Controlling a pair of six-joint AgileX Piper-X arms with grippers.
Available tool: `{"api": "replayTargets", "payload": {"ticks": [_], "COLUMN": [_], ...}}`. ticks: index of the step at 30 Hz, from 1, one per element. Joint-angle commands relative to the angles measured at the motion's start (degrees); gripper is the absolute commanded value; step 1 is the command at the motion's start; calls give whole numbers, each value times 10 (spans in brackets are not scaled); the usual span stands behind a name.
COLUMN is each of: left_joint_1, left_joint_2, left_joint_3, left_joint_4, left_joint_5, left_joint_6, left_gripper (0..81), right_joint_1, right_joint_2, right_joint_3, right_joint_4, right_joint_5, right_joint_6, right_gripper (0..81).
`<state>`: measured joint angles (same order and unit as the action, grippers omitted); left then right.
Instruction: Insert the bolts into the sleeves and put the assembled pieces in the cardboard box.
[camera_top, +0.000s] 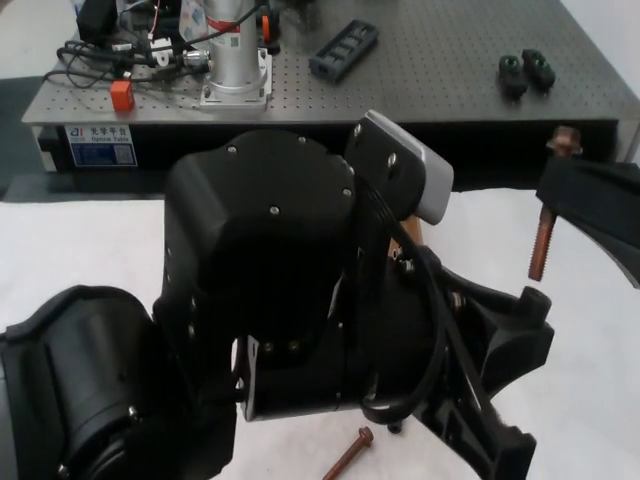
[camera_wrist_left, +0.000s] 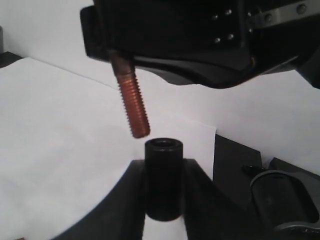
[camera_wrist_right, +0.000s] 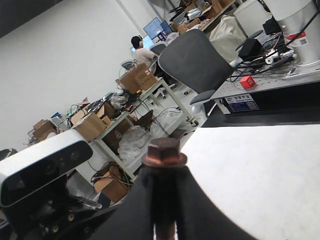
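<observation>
loose bolt (camera_top: 350, 455): copper-coloured, lying flat on the white tabletop (camera_top: 80, 250) by its near edge, just beside the big black arm.
left end effector (camera_wrist_left: 164, 172): its two fingers are closed onto the sleeve (camera_wrist_left: 164, 195), one on each side, gripping it firmly.
sleeve: black, upright, with its open bore facing up; I cannot tell whether its base touches the tabletop.
right end effector (camera_wrist_right: 162, 185): over the right edge of the tabletop, fingers pinched on the shank of the held bolt (camera_wrist_left: 134, 105) just under its hexagonal head.
held bolt: hangs threaded end down and slightly tilted, with its tip just above the sleeve's rim and not inside the bore.
perforated plate (camera_top: 440, 60): beyond the tabletop's far edge.
fittings: two black ones, side by side near the plate's right end.
black tray (camera_top: 343, 48): about mid-plate.
metal post (camera_top: 236, 50): stands upright towards the plate's left, with an orange block (camera_top: 121, 95) at the left end.
</observation>
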<state>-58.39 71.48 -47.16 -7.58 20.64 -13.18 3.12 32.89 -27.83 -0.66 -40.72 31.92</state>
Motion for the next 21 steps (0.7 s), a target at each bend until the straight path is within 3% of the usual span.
{"api": "replayTargets", "payload": {"ticks": [1,21], "left_joint_1": [0,0], "left_joint_2": [-8,-8], "left_joint_3": [-1,-1], "left_joint_4": [-15,-36], "left_joint_5": [2,-62], "left_joint_6": [-11,-54], "left_gripper": [7,7], "right_joint_1": [5,11], "right_joint_2": [0,0], "right_joint_3": [-1,-1], "right_joint_4": [-13,22], "right_joint_5": [-7,-42], "right_joint_6": [6,2], "right_gripper": [0,0]}}
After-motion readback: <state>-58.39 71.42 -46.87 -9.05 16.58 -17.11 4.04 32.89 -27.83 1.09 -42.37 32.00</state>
